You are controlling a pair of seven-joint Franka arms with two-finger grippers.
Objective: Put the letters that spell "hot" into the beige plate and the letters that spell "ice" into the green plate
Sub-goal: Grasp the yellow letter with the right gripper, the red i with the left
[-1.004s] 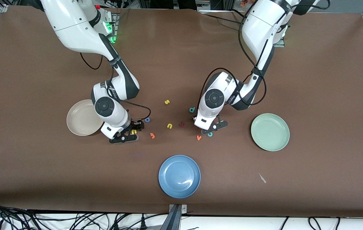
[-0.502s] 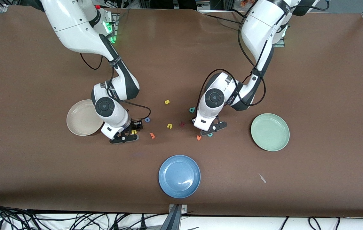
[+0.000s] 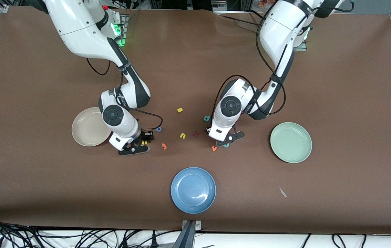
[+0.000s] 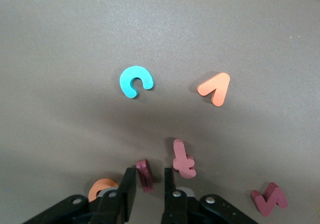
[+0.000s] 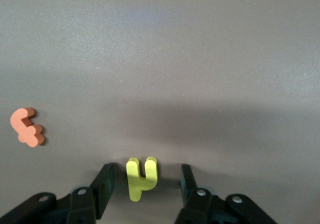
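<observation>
Low over the table, my left gripper (image 4: 150,170) is open only a little. The dark red i (image 4: 145,174) stands on edge between its fingers, against one and clear of the other. The orange e (image 4: 102,186) peeks out beside one finger, and the teal c (image 4: 135,81) lies ahead. My right gripper (image 5: 148,167) is open around the yellow h (image 5: 140,179), with a gap on each side. The orange t (image 5: 27,128) and blue o (image 3: 158,129) lie close by. The beige plate (image 3: 81,129) sits beside the right gripper (image 3: 143,142). The green plate (image 3: 291,142) lies toward the left arm's end.
A blue plate (image 3: 193,190) sits nearest the front camera. Loose letters lie between the grippers: a yellow s (image 3: 179,110), yellow u (image 3: 182,136), dark red k (image 3: 196,134), teal d (image 3: 207,118), an orange v-like piece (image 4: 215,88) and a pink t-like letter (image 4: 183,159).
The right gripper's fingers have drawn in around the yellow h. The left gripper has shifted only slightly. No letter has moved.
</observation>
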